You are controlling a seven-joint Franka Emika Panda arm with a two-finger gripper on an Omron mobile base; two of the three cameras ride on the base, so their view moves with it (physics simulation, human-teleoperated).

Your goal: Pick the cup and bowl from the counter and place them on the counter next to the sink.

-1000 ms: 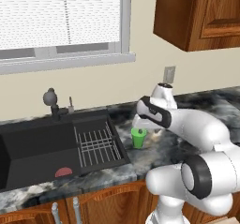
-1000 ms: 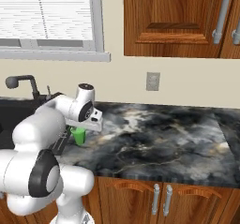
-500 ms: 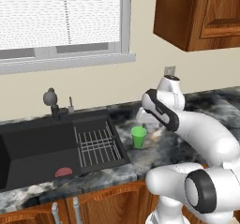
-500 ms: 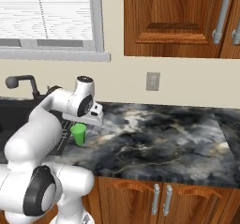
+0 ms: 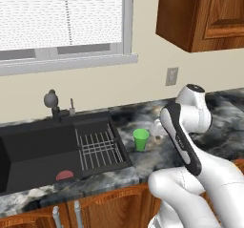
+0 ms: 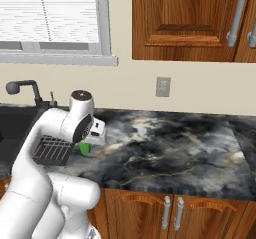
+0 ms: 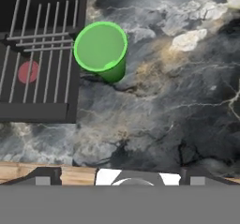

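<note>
Beside sink (image 5: 43,148), unlabelled cup (image 5: 140,139)

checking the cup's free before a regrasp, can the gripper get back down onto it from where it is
Probably yes: the cup stands upright and alone on the counter beside the sink, with nothing above or around it in the hand view.

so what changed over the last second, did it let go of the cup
The arm has changed its pose, but the hand is still close to the cup, just above and beside it. The cup stands upright and free on the counter beside the sink. The fingers are open, holding nothing. Cup, sink and counter have not moved.
</note>
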